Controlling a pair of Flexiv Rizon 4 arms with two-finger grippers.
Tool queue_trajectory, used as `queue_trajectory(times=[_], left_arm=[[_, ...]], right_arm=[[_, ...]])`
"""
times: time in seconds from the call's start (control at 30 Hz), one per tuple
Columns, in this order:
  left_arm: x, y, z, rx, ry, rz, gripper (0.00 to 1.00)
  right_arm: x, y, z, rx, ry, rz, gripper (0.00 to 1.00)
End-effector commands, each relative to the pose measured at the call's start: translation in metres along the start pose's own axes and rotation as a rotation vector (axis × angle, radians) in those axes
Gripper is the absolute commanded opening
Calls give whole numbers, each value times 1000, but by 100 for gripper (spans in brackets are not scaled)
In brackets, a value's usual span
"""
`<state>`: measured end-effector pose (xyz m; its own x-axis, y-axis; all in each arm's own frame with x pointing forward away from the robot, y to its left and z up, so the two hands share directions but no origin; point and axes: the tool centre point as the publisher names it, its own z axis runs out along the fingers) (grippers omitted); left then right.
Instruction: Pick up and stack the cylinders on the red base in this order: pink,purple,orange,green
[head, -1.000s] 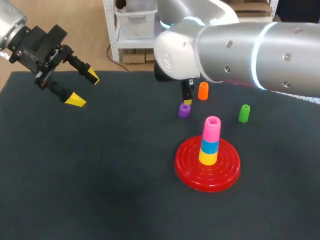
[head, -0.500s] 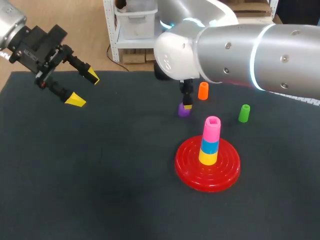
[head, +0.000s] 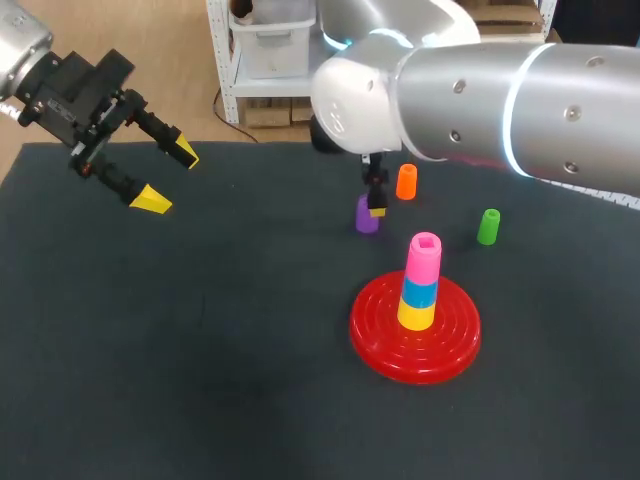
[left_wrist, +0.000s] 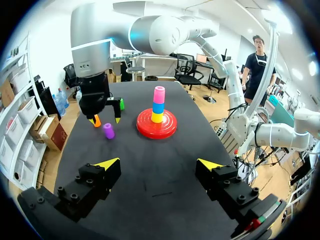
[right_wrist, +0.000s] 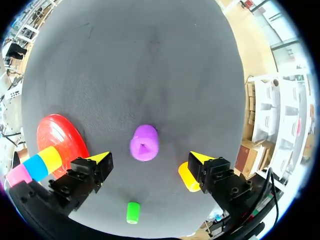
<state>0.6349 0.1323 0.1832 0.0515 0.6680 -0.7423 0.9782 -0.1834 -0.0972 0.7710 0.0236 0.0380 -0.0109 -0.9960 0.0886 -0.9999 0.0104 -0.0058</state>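
Right gripper (right_wrist: 149, 159) has opened over the last second just above the small purple plastic cylinder (right_wrist: 145, 142). In the head view one yellow tip now appears right beside the cylinder's top. The fingers (right_wrist: 97, 160) stand wide apart, one on each side of the cylinder, and neither touches it, so nothing is held yet. The cylinder stands upright on the dark table cloth (head: 200, 350), between and slightly ahead of the tips.

I judge this to be the approach for the second piece. The pink cylinder (head: 423, 255) already tops the short stack of a blue ring (head: 419, 291) and a yellow ring (head: 416, 314) on the round red ridged plastic base (head: 455, 350). The base lies off to one side of the right gripper, beyond one finger. Closing on the purple piece looks like the next step.

The purple piece is a short, smooth, hollow tube with a notched opening in its top. The orange plastic cylinder (right_wrist: 187, 177) stands just outside the other finger, close enough to be nudged. The green plastic cylinder (right_wrist: 132, 212) stands farther off, behind the gripper.

Left gripper (left_wrist: 157, 162) hangs with its fingers spread, well apart from every piece.
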Motion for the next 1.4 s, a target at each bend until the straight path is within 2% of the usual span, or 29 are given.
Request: queue_trajectory(times=[0.03,0.47,0.5,0.6,0.63,0.7,0.73,0.77,1.13,1.27,1.4], left_arm=[[1,2,-1,5,1,1,100],[1,2,-1,5,1,1,100],[1,2,-1,5,1,1,100],[1,2,-1,5,1,1,100],[1,2,-1,5,1,1,100],[1,2,-1,5,1,1,100],[1,2,-1,5,1,1,100],[1,2,-1,5,1,1,100],[1,2,-1,5,1,1,100],[1,2,-1,5,1,1,100],[1,2,-1,5,1,1,100]], right_arm=[[-2,3,5,2,0,-4,100],[-5,6,10,18,-8,4,100],[-5,7,10,18,-9,4,93],[-5,8,11,16,-14,6,49],[-5,8,12,15,-15,7,45],[-5,9,14,15,-11,11,24],[-5,9,14,15,-10,13,4],[-5,9,14,14,-9,14,0],[-3,10,14,21,0,38,0],[1,7,-12,55,10,42,0],[8,10,-55,103,10,34,0]])
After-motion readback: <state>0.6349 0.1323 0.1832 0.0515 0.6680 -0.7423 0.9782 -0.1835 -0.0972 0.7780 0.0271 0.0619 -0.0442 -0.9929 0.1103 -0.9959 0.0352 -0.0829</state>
